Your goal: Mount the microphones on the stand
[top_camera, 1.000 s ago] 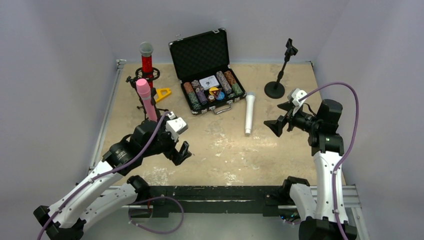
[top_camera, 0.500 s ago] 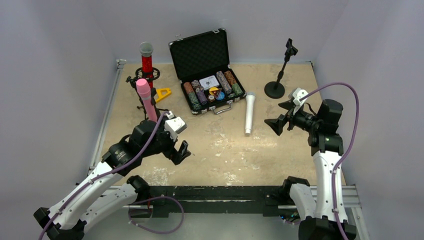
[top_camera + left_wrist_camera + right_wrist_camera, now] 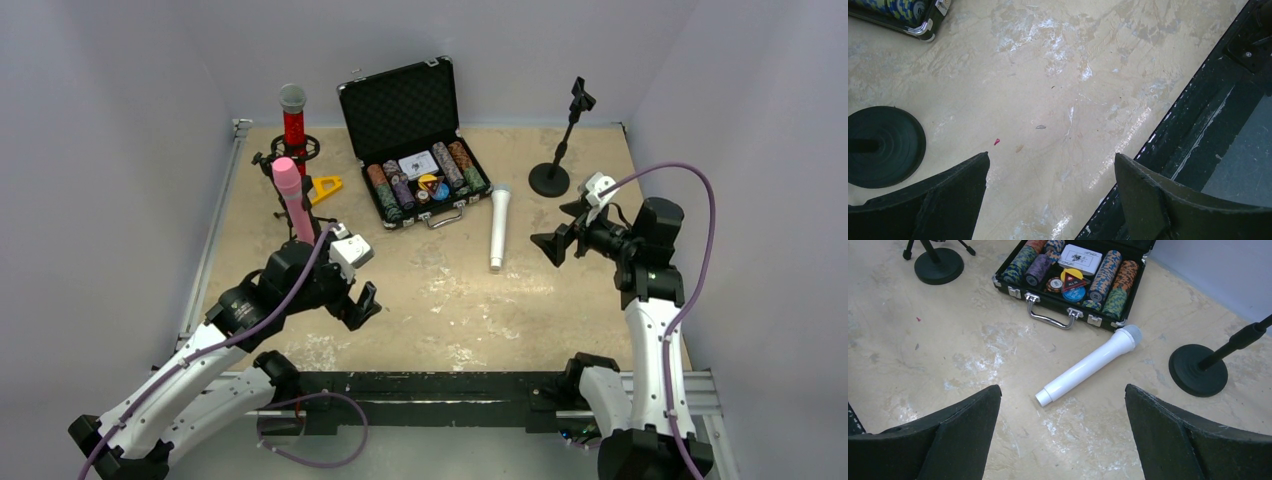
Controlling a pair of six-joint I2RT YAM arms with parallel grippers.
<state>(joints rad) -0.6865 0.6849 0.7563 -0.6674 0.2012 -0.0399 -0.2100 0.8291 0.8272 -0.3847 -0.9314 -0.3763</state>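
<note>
Microphone (image 3: 1088, 365): smooth white cylinder.

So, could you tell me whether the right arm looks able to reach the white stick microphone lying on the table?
Probably yes: the open right gripper faces the white stick microphone, which lies flat with bare tabletop, and nothing else, between them.

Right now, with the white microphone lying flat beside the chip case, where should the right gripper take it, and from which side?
Probably mid-barrel on the white microphone, coming straight down with the open right gripper straddling its width. It lies flat, its mesh head near the case. The barrel is straight and smooth, with bare table on either side.
</note>
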